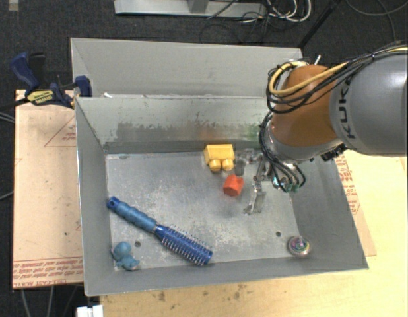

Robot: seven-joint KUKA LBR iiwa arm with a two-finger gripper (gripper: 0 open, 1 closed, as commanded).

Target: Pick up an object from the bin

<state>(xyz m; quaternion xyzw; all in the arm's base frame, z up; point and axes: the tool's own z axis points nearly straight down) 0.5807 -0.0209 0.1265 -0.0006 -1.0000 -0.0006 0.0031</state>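
In the right half of the bin [92,177], the claw [255,195] hangs low over the floor, below the arm [369,104] that comes in from the right. Whether the claw is open or closed cannot be told. Just left of it, near the bin's middle, lies a small orange piece [232,186], beside the claw rather than in it. A yellow block [219,156] sits just beyond that, by the far wall. A blue brush [161,232] lies slantwise at the near left, a pale blue figure [125,255] next to it, and a small round thing [298,246] in the near right corner.
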